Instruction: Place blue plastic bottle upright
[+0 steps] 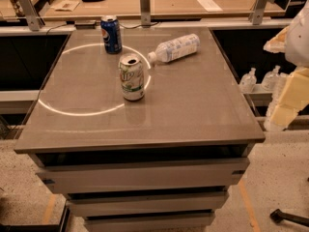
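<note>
Blue plastic bottle (174, 48) flat on tabletop (193, 105), just behind-right of 7UP can (131, 77). Pepsi can (111, 34) behind-left of it. Gripper (289, 98) well right, off the tabletop; it's open.

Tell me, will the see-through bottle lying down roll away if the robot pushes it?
Probably: the clear, slim plastic bottle with a white cap lies on its side on the smooth grey table, so a nudge would likely roll it. Its thin plastic might squash when squeezed. The gripper is beyond the table's right edge, apart from it.
</note>
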`<state>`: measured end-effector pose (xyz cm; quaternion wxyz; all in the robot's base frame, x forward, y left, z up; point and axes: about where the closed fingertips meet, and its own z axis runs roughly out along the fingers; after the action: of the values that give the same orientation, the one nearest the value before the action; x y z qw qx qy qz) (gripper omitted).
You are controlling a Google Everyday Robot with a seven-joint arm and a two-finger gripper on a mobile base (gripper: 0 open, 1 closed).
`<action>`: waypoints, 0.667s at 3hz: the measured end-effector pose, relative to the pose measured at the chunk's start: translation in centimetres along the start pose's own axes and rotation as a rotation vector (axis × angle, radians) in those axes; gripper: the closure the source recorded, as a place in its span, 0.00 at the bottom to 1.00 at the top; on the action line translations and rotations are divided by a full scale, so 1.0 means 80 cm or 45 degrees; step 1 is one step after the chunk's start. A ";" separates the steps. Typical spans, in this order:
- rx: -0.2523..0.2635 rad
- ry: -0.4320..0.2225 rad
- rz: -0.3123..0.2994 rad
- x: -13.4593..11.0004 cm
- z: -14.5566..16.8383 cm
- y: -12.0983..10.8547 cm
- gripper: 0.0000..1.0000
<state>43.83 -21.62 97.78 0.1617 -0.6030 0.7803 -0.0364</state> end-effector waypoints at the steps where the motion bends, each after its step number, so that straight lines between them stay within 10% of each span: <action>1: 0.000 0.000 0.000 0.000 0.000 0.000 0.00; 2: 0.010 -0.005 -0.057 -0.019 -0.008 -0.018 0.00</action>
<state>45.32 -20.68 99.06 0.1647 -0.6198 0.7662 -0.0420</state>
